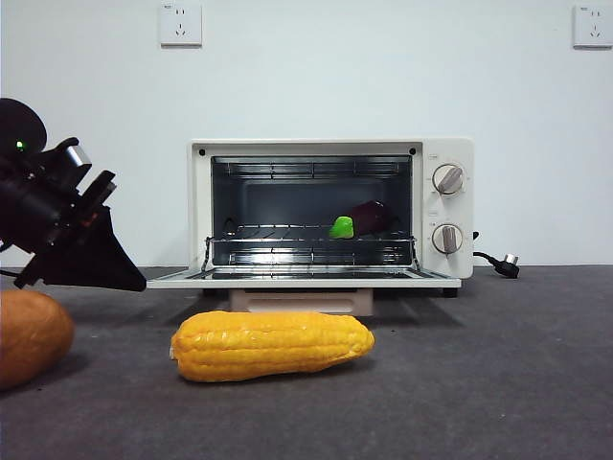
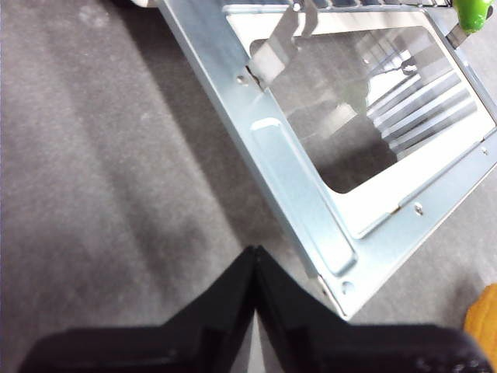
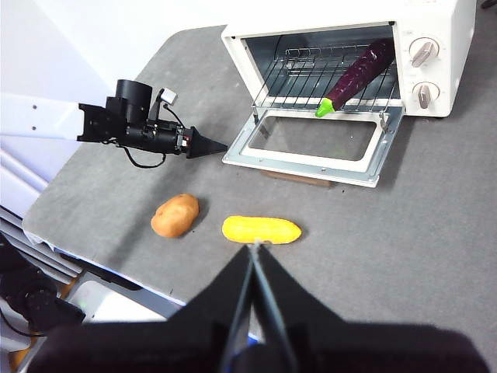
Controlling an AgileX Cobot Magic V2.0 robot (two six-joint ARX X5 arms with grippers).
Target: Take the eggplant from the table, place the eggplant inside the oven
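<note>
Two black hands, both clenched with jaws pressed tip to tip and empty. Right hand (image 3: 255, 247) poised high above the near bench (image 1: 498, 383) edge, well apart from everything. Dark grey, matte, faintly speckled bench surface. Nearest on it: a ridged yellow corn (image 1: 272, 345) lying lengthwise, plump in the middle and tapering at the ends. To its side, a rounded orange-brown vegetable (image 1: 29, 335), smooth and dull, cut off by the front view's edge. Left hand (image 3: 208, 146) hovering low beside the corner of the oven's open door (image 3: 311, 148), tips pointing at it, not touching. Door dropped flat: bright stamped metal frame around a glass pane, reflections of the rack bars in the glass. Behind it, the oven (image 1: 450, 153): boxy, cream-white, two round knobs stacked on its panel; small print by the knobs too fine to read. Inside, on the wire rack (image 1: 287, 235), the eggplant (image 3: 357, 74): long, dark purple, matte, lying aslant with its bright green cap toward the door. Black plug and cord on the bench beside the oven. Farthest back, two white wall sockets on a plain white wall.
</note>
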